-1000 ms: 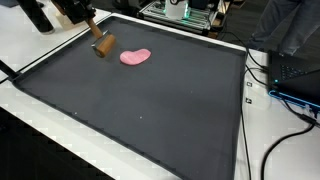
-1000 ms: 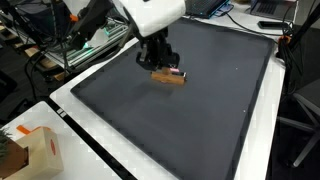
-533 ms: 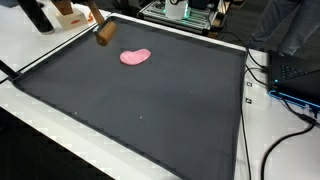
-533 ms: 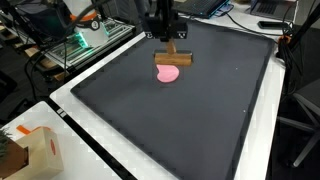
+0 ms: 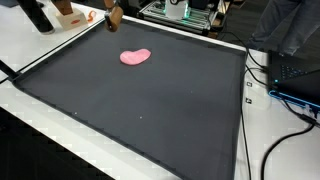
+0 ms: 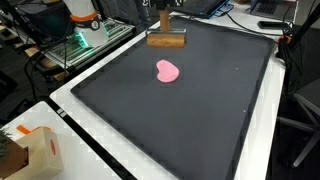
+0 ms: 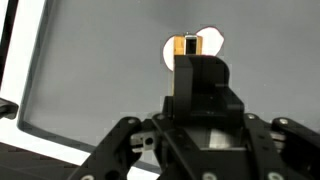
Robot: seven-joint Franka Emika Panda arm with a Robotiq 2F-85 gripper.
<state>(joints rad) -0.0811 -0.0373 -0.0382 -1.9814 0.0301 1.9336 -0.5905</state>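
My end effector [image 6: 165, 30] is clamped on a wooden roller [image 6: 167, 42], which I hold clear above the far part of the black mat [image 6: 200, 120]. In an exterior view the roller hangs level, long side across, with air between it and the mat. In an exterior view it shows at the very top of the picture [image 5: 113, 16], near the mat's far corner.

Below and a little nearer lies a flat pink blob [image 6: 168, 71] on the mat, well apart from the roller (nothing of mine touches it). It also shows in an exterior view [image 5: 135, 57], alone on the dark sheet.

In the wrist view I look down past my own fingers: the roller's end [image 7: 185, 46] sits between them, and the blob [image 7: 209, 38] shows pale right behind it.

The mat covers most of a white surface [image 5: 275, 140]. A cardboard box [image 6: 30, 150] stands on a separate surface beside it, and cables [image 5: 285, 120] trail along one edge.
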